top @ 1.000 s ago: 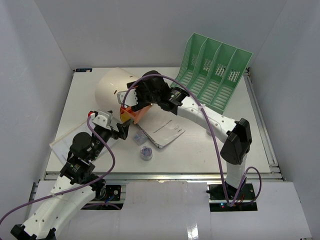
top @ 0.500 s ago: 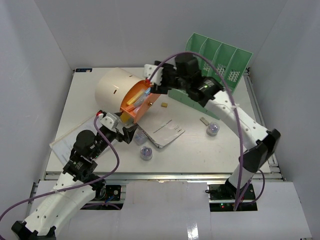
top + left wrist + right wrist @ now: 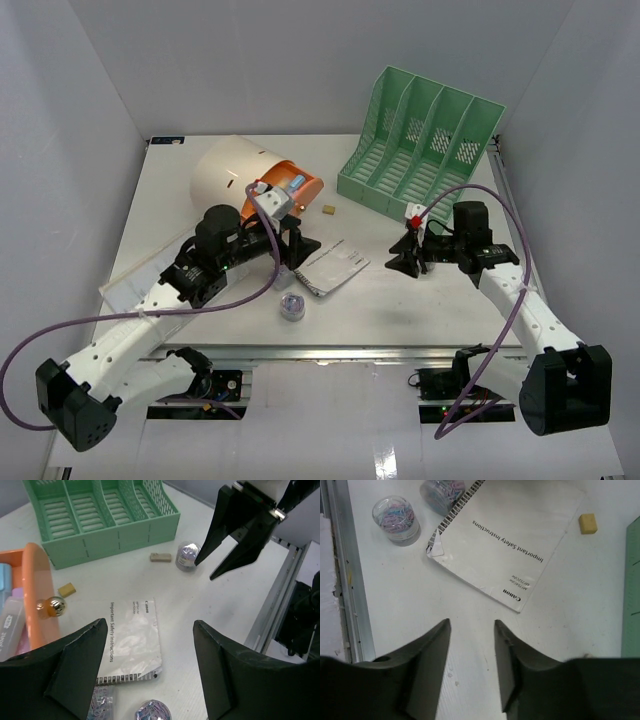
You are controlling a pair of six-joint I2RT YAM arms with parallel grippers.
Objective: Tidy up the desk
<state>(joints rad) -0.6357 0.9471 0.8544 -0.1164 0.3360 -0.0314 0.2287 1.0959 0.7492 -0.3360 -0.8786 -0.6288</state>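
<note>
Right gripper point(image 3: 471, 624): has pulled back from the orange drawer to the right half of the desk point(image 3: 400, 310), and is now low over bare surface.
Right gripper state: fingers partly apart, narrower than the left, nothing between them; a small jar point(image 3: 187, 556) sits near the tips.
Left gripper point(image 3: 150, 625): has advanced from beside the orange drawer to mid-desk, above the safety booklet point(image 3: 134, 637).
Left gripper state: fingers spread wide, empty.
Desk: forms the floor of the white enclosure under both arms, with the metal rail point(image 3: 340, 580) along the near edge.
Orange drawer point(image 3: 290, 187): pulled out of the cream cylindrical box point(image 3: 222, 175) (contents only partly visible).
Loose items: clip jar point(image 3: 291, 307), yellow eraser point(image 3: 327, 210) and tan block point(image 3: 161, 557) lie scattered apart.
Task meaning: judged early in progress. Both grippers are free and placed for a fresh pick, probably the small jar on the right and the booklet on the left.
</note>
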